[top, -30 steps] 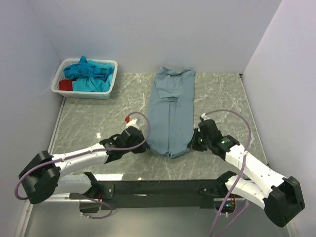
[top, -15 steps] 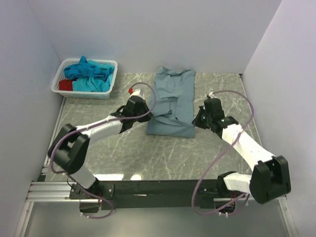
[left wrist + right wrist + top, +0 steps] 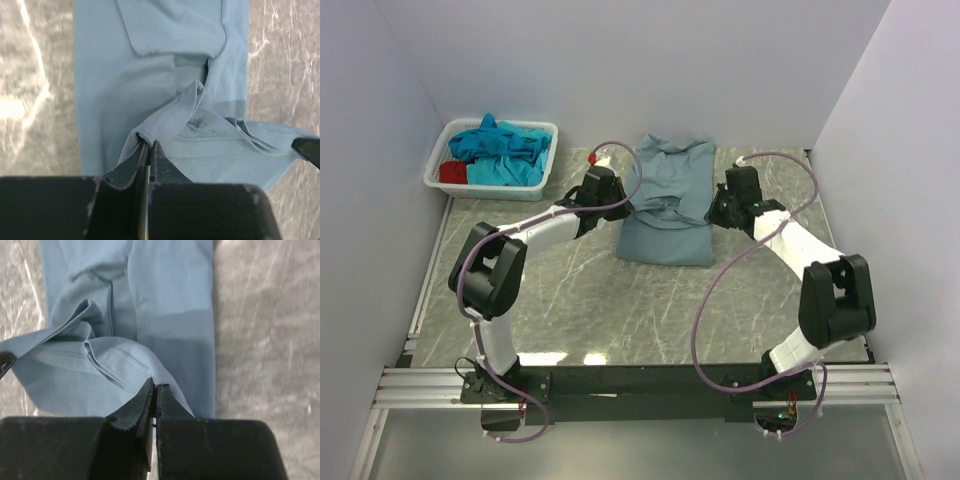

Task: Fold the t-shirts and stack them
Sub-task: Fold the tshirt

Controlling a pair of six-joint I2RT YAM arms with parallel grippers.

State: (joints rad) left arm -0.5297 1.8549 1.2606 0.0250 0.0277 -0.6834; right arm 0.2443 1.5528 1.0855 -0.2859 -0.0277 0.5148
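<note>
Lying on the far middle of the grey marbled table, the dusty grey-blue t-shirt has its near hem raised and doubled back over its own middle; the white basket in the far left corner holds the turquoise t-shirts and a red t-shirt. The left gripper is closed tight on the left corner of this hem; the right gripper pinches the right corner in the same way.

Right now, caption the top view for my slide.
Left gripper and right gripper hold the hem of the grey-blue t-shirt, doubled over its middle.
</note>
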